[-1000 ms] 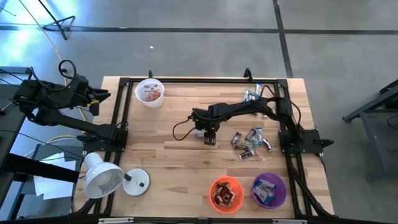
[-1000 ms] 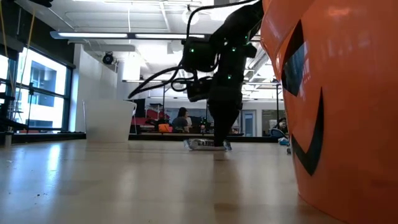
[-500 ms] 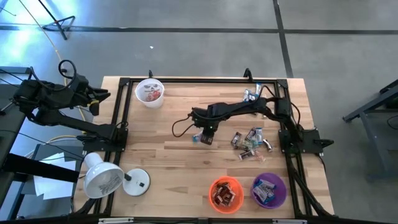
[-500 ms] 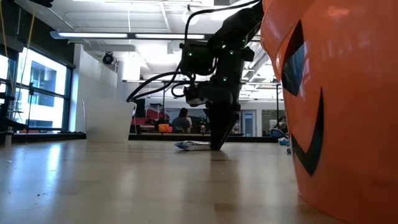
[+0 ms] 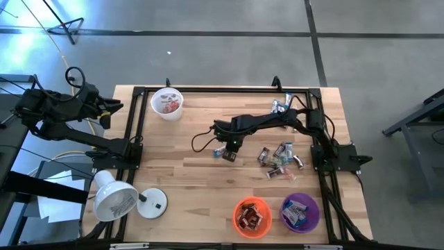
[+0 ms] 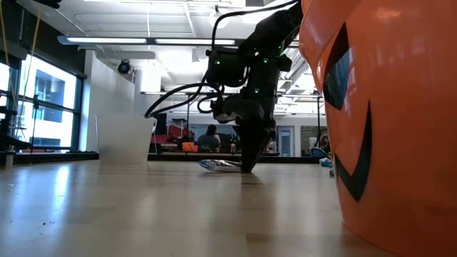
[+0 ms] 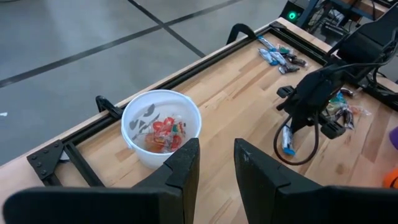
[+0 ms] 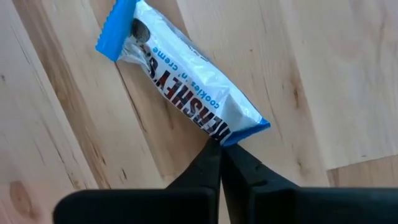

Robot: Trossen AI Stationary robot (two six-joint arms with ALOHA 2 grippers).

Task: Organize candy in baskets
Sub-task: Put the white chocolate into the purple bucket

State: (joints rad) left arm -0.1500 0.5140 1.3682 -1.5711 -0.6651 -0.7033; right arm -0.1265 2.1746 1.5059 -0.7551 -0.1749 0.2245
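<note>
A blue-and-white candy (image 8: 186, 87) lies flat on the wood at mid-table, also seen as the candy (image 5: 223, 154). My right gripper (image 8: 219, 147) points down at it, shut, with its tips at the wrapper's edge. My left gripper (image 7: 216, 158) waits open beyond the table's left edge, facing the white basket (image 7: 160, 127), which holds reddish candy. The orange basket (image 5: 252, 216) and the purple basket (image 5: 300, 212) stand at the near right with candy inside. Several loose candies (image 5: 279, 160) lie to the right of my right gripper. My right gripper meets the candy's long edge (image 8: 217, 135) near its blue end (image 8: 260, 126) with its shut fingertips (image 8: 210, 153). The fingers come from above, slanting down. The candy lies flat on the table beside them. Whether a bit of wrapper is nipped between the tips, I cannot tell.
A white dome lamp (image 5: 118, 200) stands at the near left corner. More candies (image 5: 281, 105) lie at the far right by the black frame (image 5: 208, 90). In the low view the orange basket (image 6: 385, 128) fills the right side.
My right gripper has shut and tipped a little. The blue-and-white candy, which lay under the gripper between its open fingers, has slid toward the table's left. It now lies beside the fingertips, still flat on the wood.
</note>
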